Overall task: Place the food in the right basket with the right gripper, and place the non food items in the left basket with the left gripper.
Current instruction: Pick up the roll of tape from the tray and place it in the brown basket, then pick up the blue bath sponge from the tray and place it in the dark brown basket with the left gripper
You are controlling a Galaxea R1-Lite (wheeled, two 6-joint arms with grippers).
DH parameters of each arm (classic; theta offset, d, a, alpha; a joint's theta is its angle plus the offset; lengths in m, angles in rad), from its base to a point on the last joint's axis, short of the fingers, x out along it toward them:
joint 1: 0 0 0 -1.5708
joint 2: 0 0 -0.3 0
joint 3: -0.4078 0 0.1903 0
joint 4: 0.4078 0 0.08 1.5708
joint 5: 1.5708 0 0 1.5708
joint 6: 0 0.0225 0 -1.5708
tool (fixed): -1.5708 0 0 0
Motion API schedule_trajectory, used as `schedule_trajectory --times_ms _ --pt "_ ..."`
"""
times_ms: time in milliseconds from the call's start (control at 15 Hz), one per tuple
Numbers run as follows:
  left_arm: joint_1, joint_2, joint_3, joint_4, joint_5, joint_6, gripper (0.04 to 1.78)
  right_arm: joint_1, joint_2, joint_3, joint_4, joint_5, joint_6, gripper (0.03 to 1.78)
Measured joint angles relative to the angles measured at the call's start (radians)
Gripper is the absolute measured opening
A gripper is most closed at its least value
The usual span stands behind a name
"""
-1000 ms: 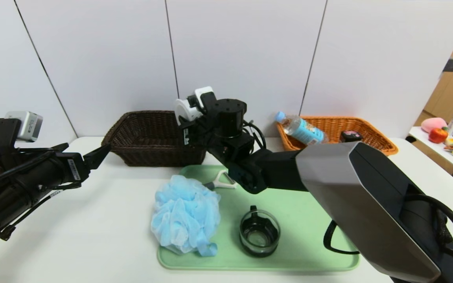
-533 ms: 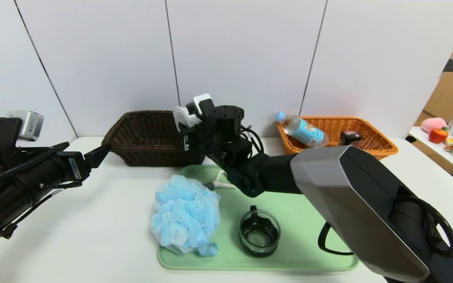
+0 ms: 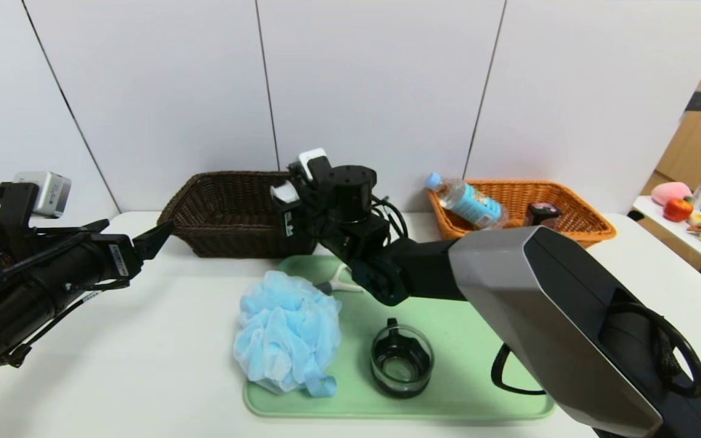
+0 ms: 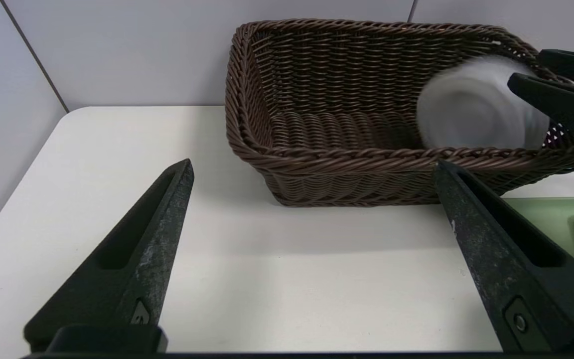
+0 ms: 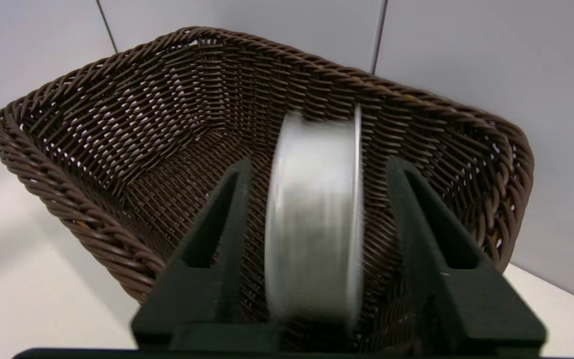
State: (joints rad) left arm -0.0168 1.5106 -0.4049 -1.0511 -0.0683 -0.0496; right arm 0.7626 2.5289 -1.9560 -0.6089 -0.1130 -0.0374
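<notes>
Right claw [image 5: 314, 199] hangs over the brown basket [image 5: 132, 129], fingers spread with gaps either side of a blurred white round container [image 5: 314, 224], standing on edge; only the right wrist view shows those gaps. Left claw [image 4: 312, 249], spread wide, hovers above the tabletop [image 4: 247, 279] beside that basket. Orange basket [image 3: 569, 210] holds a tilted water bottle [image 3: 465, 199].

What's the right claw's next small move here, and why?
Probably lift the right claw straight up and back toward the green tray. Its jaws stand apart from the white round object, which sits loose between them over the brown basket, so the release looks done. The left claw hovers open off to the left.
</notes>
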Motion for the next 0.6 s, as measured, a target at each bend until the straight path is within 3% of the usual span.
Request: schedule_trajectory --times_ms 267,600 --pt "0.000 0.000 -0.003 -0.001 0.000 0.001 1.69 -0.002 -0.004 0.000 -0.006 0.000 -0.004 1.28" --pt "0.000 -0.002 -0.007 -0.014 -0.002 0.000 1.69 -0.012 -0.074 0.002 -0.027 -0.014 -0.006 1.48"
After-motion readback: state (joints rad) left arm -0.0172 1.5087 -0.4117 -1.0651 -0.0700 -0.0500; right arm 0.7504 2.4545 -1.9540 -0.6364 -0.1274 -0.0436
